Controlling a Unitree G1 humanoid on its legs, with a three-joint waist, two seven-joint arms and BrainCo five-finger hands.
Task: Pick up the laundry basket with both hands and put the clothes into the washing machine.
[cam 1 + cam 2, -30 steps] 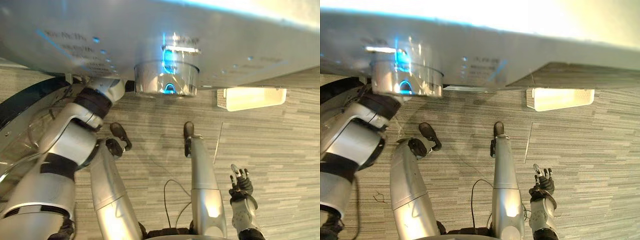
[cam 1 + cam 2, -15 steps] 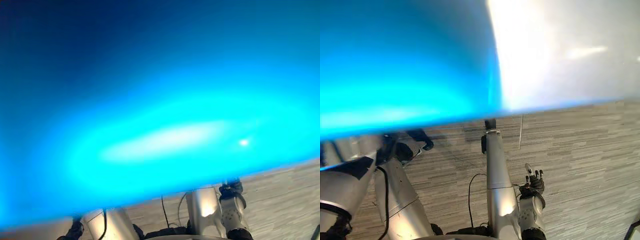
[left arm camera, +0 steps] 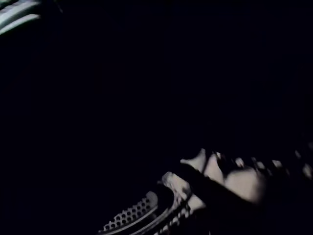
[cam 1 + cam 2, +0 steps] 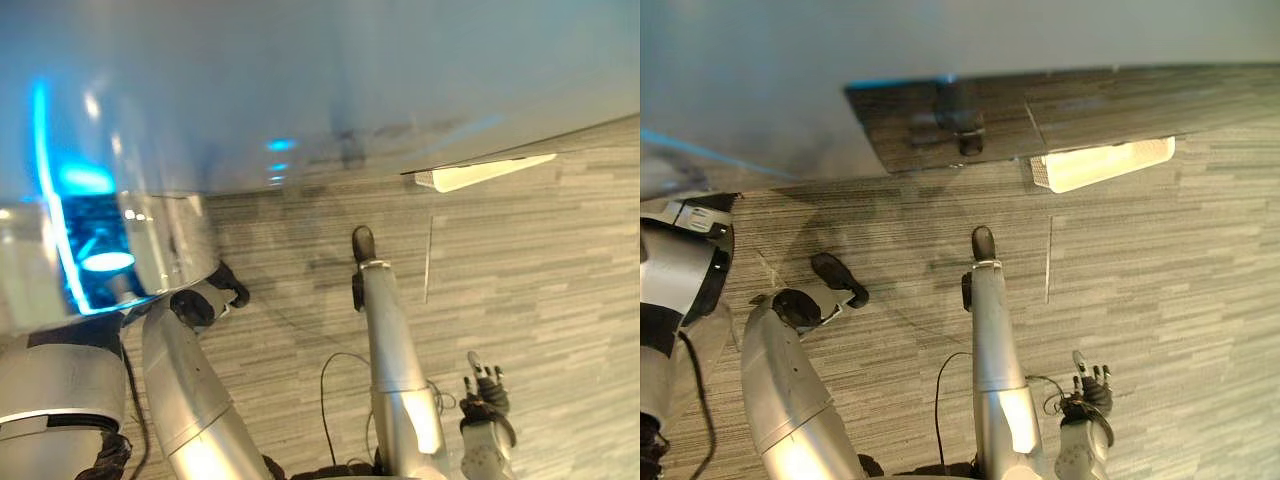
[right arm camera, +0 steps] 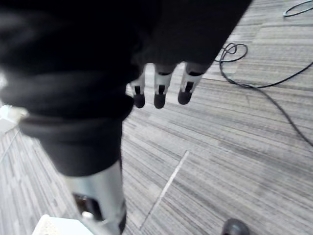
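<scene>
Right hand (image 4: pixel 1090 393): hanging low on the right over the carpet (image 4: pixel 1180 300), fingers straight and slightly spread, holding nothing, sitting well apart from the basket (image 4: pixel 1102 166). Basket: lying white on the carpet at the foot of the washer (image 4: pixel 760 80), partly tucked under its edge. Left arm (image 4: pixel 55 385): running in under the control panel, left hand sitting somewhere in the dark by the perforated drum (image 3: pixel 128 215), fingers too dark to tell open from closed, pale shapes (image 3: pixel 239 181) showing there, clothes or not unclear.
</scene>
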